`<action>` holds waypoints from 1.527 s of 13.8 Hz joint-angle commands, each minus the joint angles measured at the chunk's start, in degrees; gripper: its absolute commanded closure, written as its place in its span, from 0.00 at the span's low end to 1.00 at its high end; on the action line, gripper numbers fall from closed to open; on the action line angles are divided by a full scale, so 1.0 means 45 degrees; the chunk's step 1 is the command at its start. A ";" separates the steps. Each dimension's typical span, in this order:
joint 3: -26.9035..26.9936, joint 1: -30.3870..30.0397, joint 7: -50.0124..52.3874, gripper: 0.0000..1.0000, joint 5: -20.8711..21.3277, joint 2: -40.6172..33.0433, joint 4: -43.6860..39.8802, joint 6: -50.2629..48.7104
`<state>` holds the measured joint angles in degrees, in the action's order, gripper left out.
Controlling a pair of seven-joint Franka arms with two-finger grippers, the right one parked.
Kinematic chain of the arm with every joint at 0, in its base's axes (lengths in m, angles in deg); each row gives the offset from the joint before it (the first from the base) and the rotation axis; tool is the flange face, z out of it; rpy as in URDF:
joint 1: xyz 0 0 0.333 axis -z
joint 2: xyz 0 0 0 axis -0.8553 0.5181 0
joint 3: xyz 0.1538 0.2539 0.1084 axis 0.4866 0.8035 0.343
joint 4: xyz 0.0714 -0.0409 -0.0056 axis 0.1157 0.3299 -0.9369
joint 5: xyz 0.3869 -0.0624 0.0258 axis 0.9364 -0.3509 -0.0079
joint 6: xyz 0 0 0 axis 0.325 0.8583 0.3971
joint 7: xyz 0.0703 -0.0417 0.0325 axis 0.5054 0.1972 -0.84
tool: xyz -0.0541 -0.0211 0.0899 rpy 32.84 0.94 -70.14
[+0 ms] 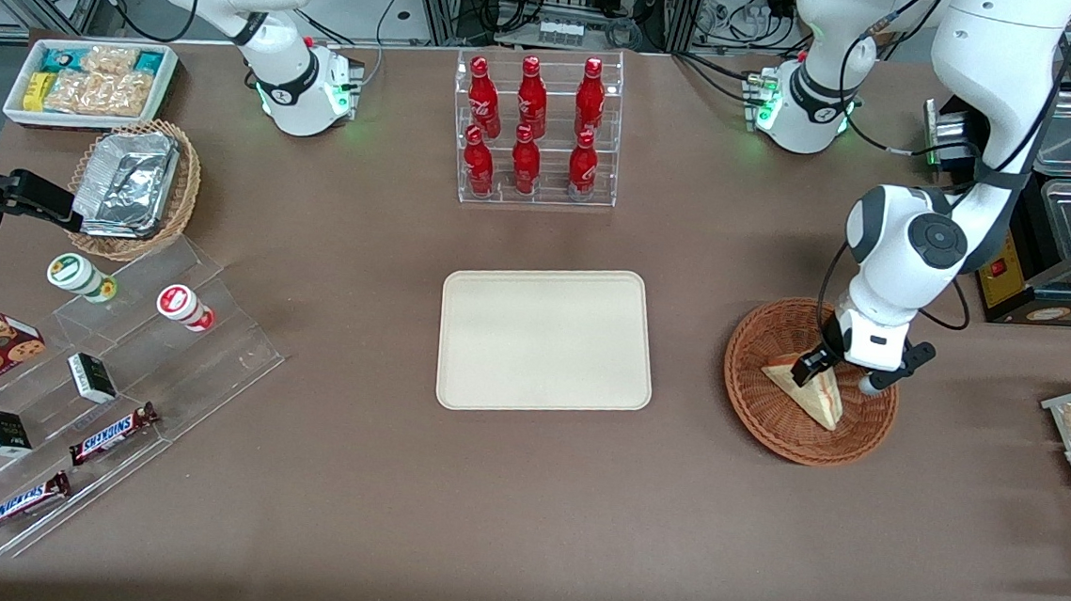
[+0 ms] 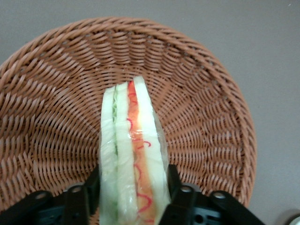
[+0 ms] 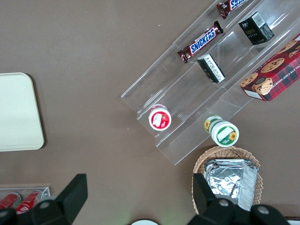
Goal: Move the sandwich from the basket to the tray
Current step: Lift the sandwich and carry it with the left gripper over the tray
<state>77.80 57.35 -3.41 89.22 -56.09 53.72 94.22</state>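
Closest to the wrist camera, our gripper point(image 2: 133, 194) has its two fingers point(image 2: 89, 190) open beside the bread faces of the sandwich point(image 2: 133, 150), closing on its wide end; the filling edge faces up and the layers are not yet squeezed by the fingers. The sandwich sits inside the basket point(image 2: 56, 93), its point reaching toward the middle of the weave, and we judge it is not yet lifted clear. In the front view the tray point(image 1: 547, 339) lies bare, well apart from the basket toward the parked arm's end, which leaves us a plain sideways carry.
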 commanded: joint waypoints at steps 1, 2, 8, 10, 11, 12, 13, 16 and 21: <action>-0.0002 0.0125 0.0396 1.00 0.0203 -0.0536 -0.0257 -0.0448; -0.0041 0.0126 0.0377 1.00 0.0203 -0.0809 -0.0548 -0.1245; -0.0431 0.1021 0.0259 1.00 0.0184 -0.0853 -0.6206 -1.0112; -0.0432 0.2209 0.0473 1.00 0.0106 -0.0268 -0.7770 -1.1093; -0.0432 0.2989 0.0590 1.00 0.0086 0.0083 -0.8280 -1.1271; -0.0432 0.3673 0.0804 1.00 0.0086 0.0376 -0.8633 -1.1272; -0.0432 0.4318 0.0980 1.00 0.0105 0.0708 -0.8849 -1.1234; -0.0432 0.5843 0.0982 1.00 0.0183 0.1936 -0.9823 -1.1019; -0.0373 0.7915 0.1002 1.00 0.0242 0.4397 -1.1933 -1.0882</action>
<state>75.33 90.04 0.78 89.29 -41.69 6.53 45.90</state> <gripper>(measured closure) 0.833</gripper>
